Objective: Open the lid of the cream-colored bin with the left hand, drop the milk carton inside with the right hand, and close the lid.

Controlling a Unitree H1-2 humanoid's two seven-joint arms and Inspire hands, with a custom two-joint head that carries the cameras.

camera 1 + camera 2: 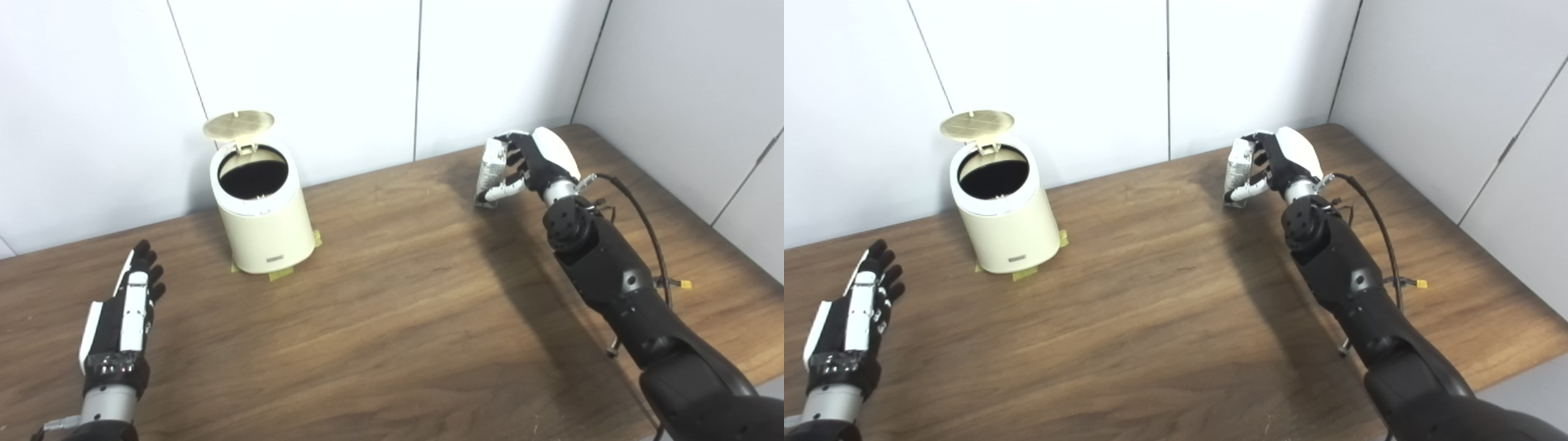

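Near the front left corner of the wooden worktop (392,318), the left hand (125,315) hovers flat with its fingers stretched out and slightly apart, holding nothing, its fingertips pointing toward the back edge. It is well apart from the bin.

Farther back, near the worktop's rear edge and left of its middle, stands the cream-colored bin (263,226), upright, with strips of yellowish tape (280,275) showing at its base. Its round lid (239,124) is swung up on the hinge at the back, tilted toward the wall, and the dark inside of the bin is exposed.

Toward the rear right part of the worktop, the right hand (533,165) is raised on its black arm, fingers curled around the milk carton (492,171). The carton sits upright in that grasp, still on the wood, well to the right of the bin's opening. A black cable (643,220) loops beside the forearm.
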